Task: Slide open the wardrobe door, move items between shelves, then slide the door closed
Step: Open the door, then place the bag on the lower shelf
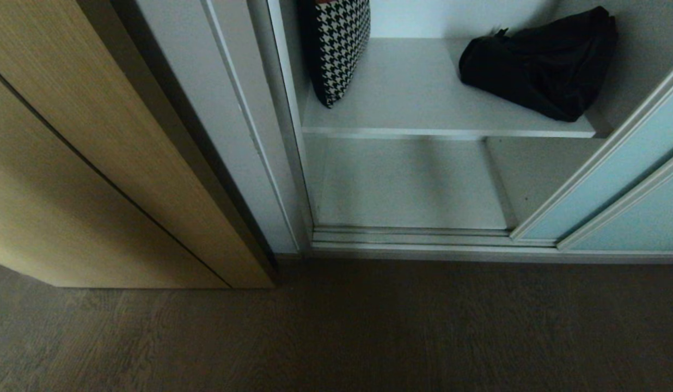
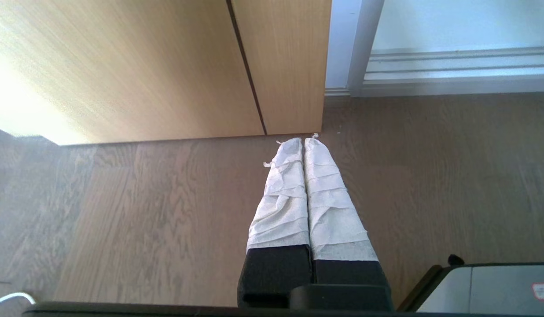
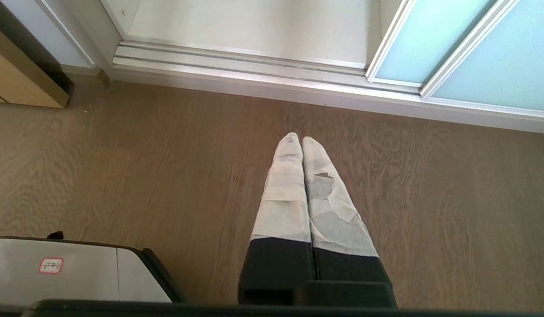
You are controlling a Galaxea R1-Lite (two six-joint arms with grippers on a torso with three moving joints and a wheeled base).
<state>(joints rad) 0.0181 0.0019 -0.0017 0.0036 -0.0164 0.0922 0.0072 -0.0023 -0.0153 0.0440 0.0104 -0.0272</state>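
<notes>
- Door stage judged done: sliding wardrobe door (image 1: 625,185) slid aside, ahead and right of the right gripper (image 3: 302,140).
- Two shelves (image 1: 413,92) exposed; transfer pending.
- One black bag (image 1: 538,60) lying on the upper shelf, well above both grippers; needs lifting and lowering.
- One houndstooth cushion (image 1: 339,49) opposite.
- Right gripper and left gripper (image 2: 303,141) clenched, empty, over the floor (image 1: 369,326).
</notes>
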